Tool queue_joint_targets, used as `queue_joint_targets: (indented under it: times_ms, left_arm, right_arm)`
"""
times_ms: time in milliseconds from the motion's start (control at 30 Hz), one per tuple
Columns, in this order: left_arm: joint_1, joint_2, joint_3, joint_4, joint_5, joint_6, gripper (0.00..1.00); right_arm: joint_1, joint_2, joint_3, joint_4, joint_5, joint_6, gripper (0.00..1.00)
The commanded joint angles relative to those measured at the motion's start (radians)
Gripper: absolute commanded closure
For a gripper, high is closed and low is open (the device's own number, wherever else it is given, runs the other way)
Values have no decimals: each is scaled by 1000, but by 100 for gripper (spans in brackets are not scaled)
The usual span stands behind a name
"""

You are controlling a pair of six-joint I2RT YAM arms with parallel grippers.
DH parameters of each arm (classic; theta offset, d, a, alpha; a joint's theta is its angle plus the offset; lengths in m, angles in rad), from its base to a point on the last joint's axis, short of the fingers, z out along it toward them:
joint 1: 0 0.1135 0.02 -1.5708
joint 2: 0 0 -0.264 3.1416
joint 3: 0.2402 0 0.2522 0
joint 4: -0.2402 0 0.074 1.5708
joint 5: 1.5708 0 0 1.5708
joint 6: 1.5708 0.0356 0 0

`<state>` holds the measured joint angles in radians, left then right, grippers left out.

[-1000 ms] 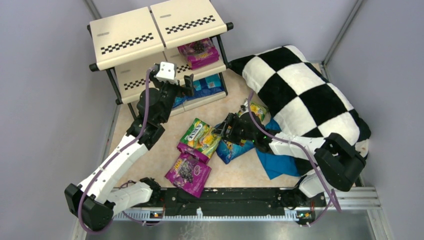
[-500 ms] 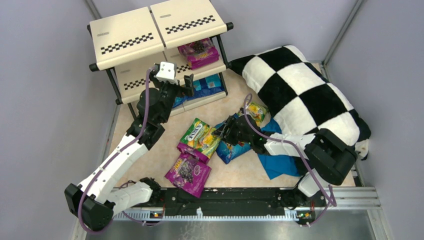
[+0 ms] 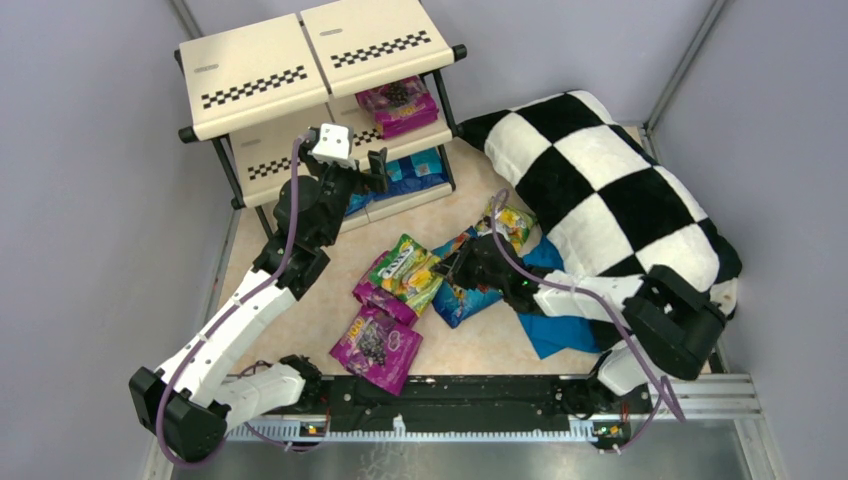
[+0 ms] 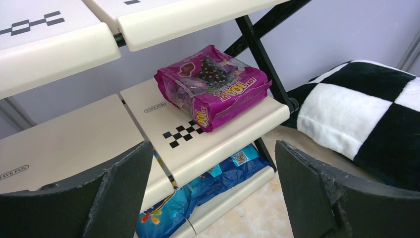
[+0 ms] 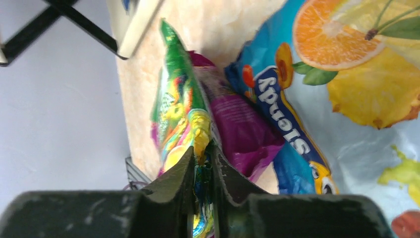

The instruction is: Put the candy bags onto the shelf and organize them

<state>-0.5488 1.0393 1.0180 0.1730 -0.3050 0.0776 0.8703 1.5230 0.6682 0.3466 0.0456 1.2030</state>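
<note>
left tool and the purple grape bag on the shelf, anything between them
Only bare shelf panel, seen in the left wrist view: the open left tool faces the purple grape bag.

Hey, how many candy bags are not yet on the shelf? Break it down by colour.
Green-yellow bags: 2
Magenta bags: 2
Blue bag: 1
Total: 5. The right gripper pinches one green-yellow bag.

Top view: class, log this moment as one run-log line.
left gripper: open, facing shelf | right gripper: shut on green-yellow bag | shelved: purple bag, blue bag
</note>
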Motion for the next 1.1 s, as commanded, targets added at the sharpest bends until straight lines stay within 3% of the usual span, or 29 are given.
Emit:
queue_joint_targets:
  times_ms: [0,133,300,433,567,700,833,1067]
  left_arm:
    - [-1,-11,4,47,-7,5,1]
    - [-2,-13,3,48,-6,2,1]
    - [-2,-16,2,48,-11,-1,1]
    - [-2,-25,-3,52,-16,-8,1]
    - [-2,-36,-8,57,-24,-14,1]
    - [-2,-61,-23,74,-41,-21,1]
    - [-3,-80,-44,99,-76,-23,1]
    - [-3,-94,-50,106,-89,-22,1]
  right_arm:
    - [11,-172,9,-53,91,-53,90]
    - [6,-296,15,-174,139,-97,100]
    - [-6,-446,82,-369,196,-185,100]
    - [-13,-568,210,-547,323,-308,100]
    - [-16,-626,386,-623,416,-460,100]
    - [-16,-575,614,-678,474,-607,100]
    - [-16,-484,811,-621,487,-720,100]
    - [-21,-225,1188,-556,457,-830,100]
